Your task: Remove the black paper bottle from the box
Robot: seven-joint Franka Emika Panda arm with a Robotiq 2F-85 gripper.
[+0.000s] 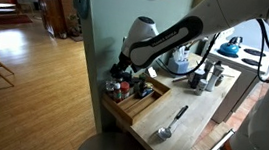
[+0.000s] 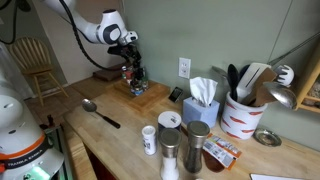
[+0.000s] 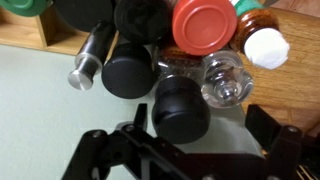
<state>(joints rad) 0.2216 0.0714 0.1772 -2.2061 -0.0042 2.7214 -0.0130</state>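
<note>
Jaws, dark and spread wide, fill the bottom of the wrist view, one on either side of the black bottle (image 3: 180, 108). Its round black cap sits between them with a gap on each side, so nothing is gripped. Crowded just behind it are a second black-capped bottle (image 3: 128, 70), a clear glass bottle (image 3: 225, 82), a red-capped jar (image 3: 203, 25), a white-capped bottle (image 3: 266, 46) and a tilted silver cylinder (image 3: 88, 58), leaving little room around it. In both exterior views the arm (image 1: 173, 39) bends down over this cluster, which stands at the wall end of the box (image 1: 143, 104). On the table (image 1: 205, 118) a spoon (image 1: 171, 122) lies near the box without touching it. Well apart stand a tissue box (image 2: 203, 100), a utensil crock (image 2: 240, 118) and several shakers (image 2: 170, 148).
</note>
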